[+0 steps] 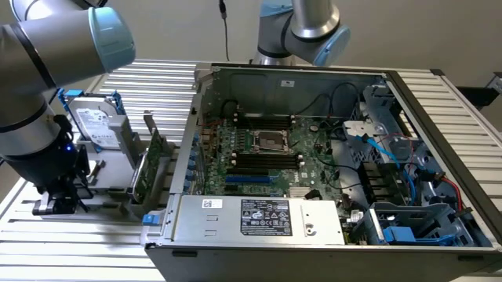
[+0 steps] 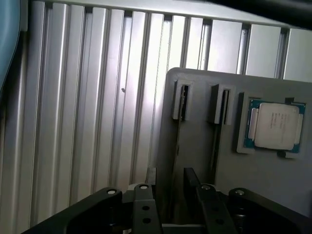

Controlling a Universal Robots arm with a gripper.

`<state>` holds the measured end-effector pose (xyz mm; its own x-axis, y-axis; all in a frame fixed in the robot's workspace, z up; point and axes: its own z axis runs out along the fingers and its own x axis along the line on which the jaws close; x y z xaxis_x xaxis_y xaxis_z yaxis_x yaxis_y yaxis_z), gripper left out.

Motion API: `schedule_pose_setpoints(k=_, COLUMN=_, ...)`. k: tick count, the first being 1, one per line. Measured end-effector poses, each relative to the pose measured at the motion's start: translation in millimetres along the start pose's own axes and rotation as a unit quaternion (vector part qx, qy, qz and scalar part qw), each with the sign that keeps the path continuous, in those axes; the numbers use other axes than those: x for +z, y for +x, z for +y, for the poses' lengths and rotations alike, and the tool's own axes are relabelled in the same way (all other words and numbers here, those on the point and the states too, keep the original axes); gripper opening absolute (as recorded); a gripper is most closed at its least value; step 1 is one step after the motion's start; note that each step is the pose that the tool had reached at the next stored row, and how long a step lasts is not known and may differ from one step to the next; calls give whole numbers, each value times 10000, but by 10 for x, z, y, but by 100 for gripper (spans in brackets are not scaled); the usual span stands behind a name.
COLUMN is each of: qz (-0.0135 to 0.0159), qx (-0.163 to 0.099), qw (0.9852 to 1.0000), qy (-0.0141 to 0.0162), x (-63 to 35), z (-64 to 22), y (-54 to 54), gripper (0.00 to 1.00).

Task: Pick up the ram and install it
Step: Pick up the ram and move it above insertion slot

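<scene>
1. Jaws: wide open, gripping nothing, low over the grey holder (image 2: 273,195) on the desk (image 2: 73,122).
2. Ram (image 2: 175,146): apparently the thin edge standing in the holder's slot, between the jaws; contact indiscernible.

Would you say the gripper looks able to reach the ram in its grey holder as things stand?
Probably yes: the open gripper hangs directly over the ram, which stands edge-on in the grey holder, with nothing between.

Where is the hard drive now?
On the exterior view's left, the hard drive stands upright outside the computer case, between the robot arm and a green card.
</scene>
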<state>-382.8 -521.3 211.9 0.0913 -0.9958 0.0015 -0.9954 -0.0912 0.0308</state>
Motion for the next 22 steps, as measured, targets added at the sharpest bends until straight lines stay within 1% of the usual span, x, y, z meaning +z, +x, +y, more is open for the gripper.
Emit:
schedule_pose_setpoints(k=2, qz=-24, qx=-2, qw=10000, qy=2, x=32, z=-2, y=-7, gripper=36)
schedule_pose_setpoints(k=3, qz=-29, qx=-2, qw=10000, qy=3, x=49, z=-2, y=-8, gripper=36)
schedule_pose_setpoints(k=6, qz=-31, qx=-2, qw=10000, qy=3, x=103, z=-4, y=-10, gripper=36)
schedule_pose_setpoints(k=9, qz=-32, qx=17, qw=10000, qy=1, x=136, z=-5, y=-13, gripper=36)
schedule_pose_setpoints(k=13, qz=-40, qx=162, qw=9999, qy=-1, x=144, z=0, y=-15, gripper=36)
schedule_pose_setpoints(k=17, qz=-46, qx=356, qw=9994, qy=-8, x=147, z=2, y=-15, gripper=36)
schedule_pose_setpoints(k=20, qz=-48, qx=405, qw=9992, qy=-16, x=147, z=2, y=-14, gripper=36)
schedule_pose_setpoints(k=22, qz=-49, qx=411, qw=9991, qy=-21, x=148, z=1, y=-15, gripper=35)
